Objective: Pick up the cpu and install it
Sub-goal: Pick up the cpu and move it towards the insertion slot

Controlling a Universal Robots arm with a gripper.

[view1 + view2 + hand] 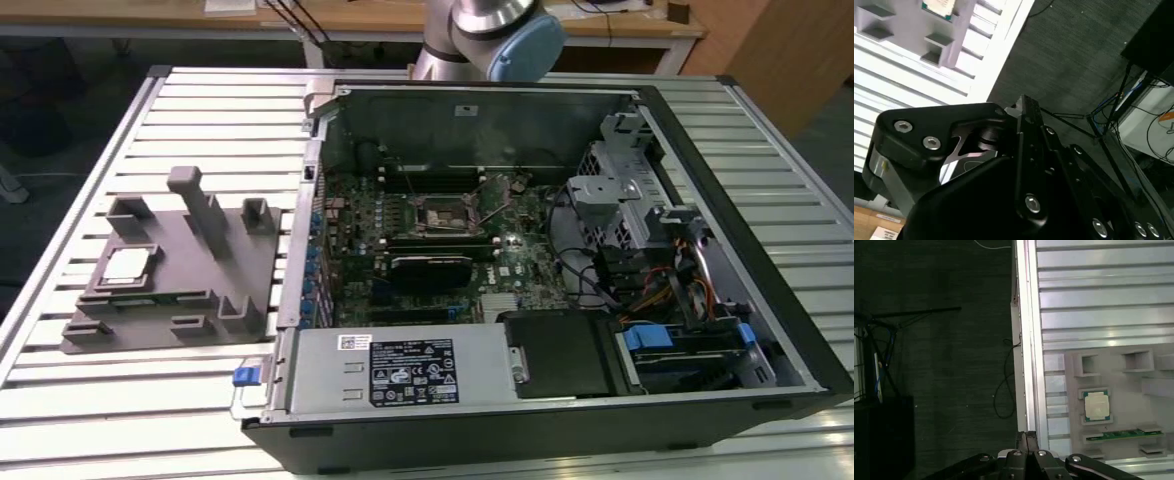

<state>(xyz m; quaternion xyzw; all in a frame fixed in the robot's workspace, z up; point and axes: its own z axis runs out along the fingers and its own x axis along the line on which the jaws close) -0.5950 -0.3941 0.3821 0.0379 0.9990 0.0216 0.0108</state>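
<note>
The cpu (127,265) is a small square chip with a shiny silver top. It lies flat in a recess of the grey fixture block (174,290) on the exterior view's left. It also shows in the first wrist view as the cpu (1097,405) and in the second wrist view as the cpu (939,7) at the picture's rim. My gripper (1026,440) is shut with nothing in it. It hangs well above the table's edge (1026,365), off to one side of the fixture and apart from the chip. The motherboard socket (441,212) sits inside the open computer case (694,330).
A green memory stick (1124,435) lies in a fixture slot beside the cpu. The fixture has upright posts (200,205). The slatted metal table (80,400) carries the fixture and the case. Dark floor with cables (929,365) lies beyond the table's edge. The arm's base (481,35) stands behind the case.
</note>
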